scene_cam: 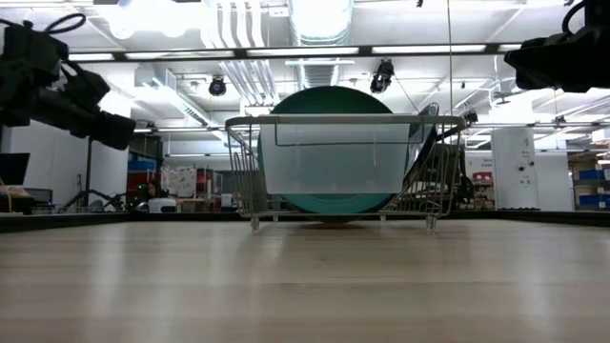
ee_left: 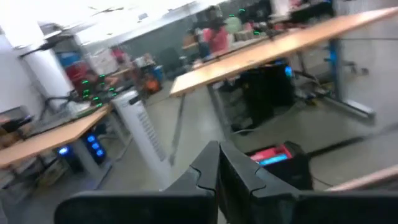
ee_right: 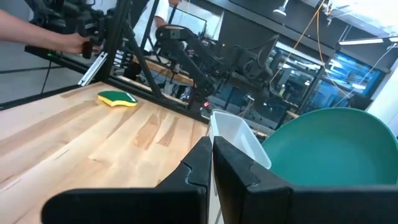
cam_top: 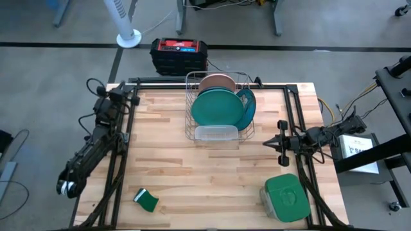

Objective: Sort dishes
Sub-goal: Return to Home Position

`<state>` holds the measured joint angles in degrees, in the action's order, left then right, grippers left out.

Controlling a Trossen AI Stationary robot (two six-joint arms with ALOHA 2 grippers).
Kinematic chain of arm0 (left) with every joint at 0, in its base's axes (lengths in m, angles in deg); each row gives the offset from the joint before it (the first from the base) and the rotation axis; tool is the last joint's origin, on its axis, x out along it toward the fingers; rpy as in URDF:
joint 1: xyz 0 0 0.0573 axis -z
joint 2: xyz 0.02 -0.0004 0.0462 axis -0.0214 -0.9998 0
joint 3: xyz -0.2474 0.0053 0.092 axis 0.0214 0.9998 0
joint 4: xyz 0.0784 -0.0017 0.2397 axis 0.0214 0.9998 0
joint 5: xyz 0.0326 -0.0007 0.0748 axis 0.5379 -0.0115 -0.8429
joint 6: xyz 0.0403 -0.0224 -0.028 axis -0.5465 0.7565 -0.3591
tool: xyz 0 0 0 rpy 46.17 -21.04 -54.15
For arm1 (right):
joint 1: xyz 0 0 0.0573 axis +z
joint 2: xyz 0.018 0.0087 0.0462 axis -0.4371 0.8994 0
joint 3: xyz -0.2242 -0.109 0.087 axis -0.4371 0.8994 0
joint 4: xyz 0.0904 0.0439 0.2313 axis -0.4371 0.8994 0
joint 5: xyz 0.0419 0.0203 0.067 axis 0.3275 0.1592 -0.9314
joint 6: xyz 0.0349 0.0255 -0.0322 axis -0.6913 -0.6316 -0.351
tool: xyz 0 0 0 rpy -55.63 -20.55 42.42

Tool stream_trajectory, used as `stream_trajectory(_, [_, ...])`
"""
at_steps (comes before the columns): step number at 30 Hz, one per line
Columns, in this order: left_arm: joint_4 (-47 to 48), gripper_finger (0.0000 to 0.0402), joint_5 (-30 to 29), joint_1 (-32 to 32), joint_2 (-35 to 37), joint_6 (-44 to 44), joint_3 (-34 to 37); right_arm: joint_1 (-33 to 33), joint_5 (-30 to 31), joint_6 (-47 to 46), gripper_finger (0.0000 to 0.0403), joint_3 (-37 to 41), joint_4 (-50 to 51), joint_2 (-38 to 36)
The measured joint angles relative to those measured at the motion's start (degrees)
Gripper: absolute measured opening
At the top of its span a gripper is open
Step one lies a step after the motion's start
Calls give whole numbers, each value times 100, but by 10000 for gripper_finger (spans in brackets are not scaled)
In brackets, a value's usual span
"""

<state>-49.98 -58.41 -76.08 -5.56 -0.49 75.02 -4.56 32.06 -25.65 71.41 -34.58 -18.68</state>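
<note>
A wire dish rack [cam_top: 219, 106] stands at the table's far middle, with plates standing on edge in it. A salmon-pink plate [cam_top: 217, 81] is farthest back, a large teal-green plate [cam_top: 217, 108] is in front of it, and a dark teal plate [cam_top: 248, 101] leans at the rack's right. The low view shows the teal-green plate [scene_cam: 334, 100] behind the rack's clear tub. My left gripper [cam_top: 133, 96] is shut at the table's far left corner and holds nothing. My right gripper [cam_top: 281, 142] is shut near the right edge, to the right of the rack, and holds nothing.
A clear plastic tub [cam_top: 215, 133] sits at the rack's near end. A square green-lidded container [cam_top: 287, 197] stands at the near right corner. A green sponge [cam_top: 146, 201] lies near the front left. A black and red box [cam_top: 178, 54] and a fan [cam_top: 128, 35] stand beyond the far edge.
</note>
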Motion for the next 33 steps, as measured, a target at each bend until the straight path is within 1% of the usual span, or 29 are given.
stream_trajectory(1, [-25,0,-105,5,-5,63,0,0,0,0,8,0,-2,2])
stream_trajectory(6, [-47,0,-117,7,6,226,-2,0,0,0,8,0,-2,-2])
stream_trajectory(33, [-38,0,-118,7,6,229,-4,-1,-7,1,9,0,-2,0])
